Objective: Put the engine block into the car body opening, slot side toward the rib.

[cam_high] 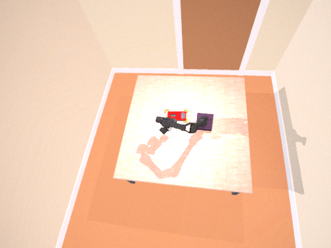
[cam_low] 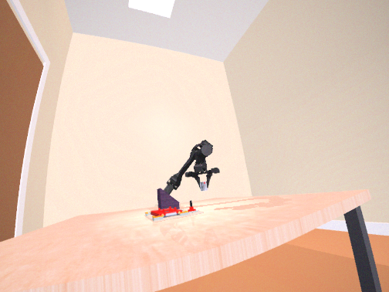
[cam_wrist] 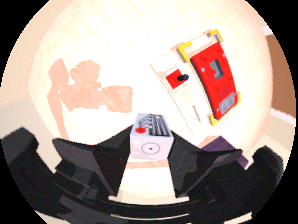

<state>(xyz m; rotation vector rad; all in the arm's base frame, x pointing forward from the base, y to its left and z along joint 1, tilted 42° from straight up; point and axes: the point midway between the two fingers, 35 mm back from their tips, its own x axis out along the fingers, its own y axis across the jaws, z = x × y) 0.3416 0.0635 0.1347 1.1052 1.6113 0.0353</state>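
Note:
My gripper is shut on the grey engine block, which hangs well above the table. The block shows a red dot and dark slots on one face in the wrist view. The red car body lies on the table between yellow corner brackets. A dark opening shows in its top. The block is apart from the car body, off to its side. The rib is too small to tell.
A pale board carries the brackets and a red block with an upright black peg beside the car body. The purple arm base stands at the car body's end on the table.

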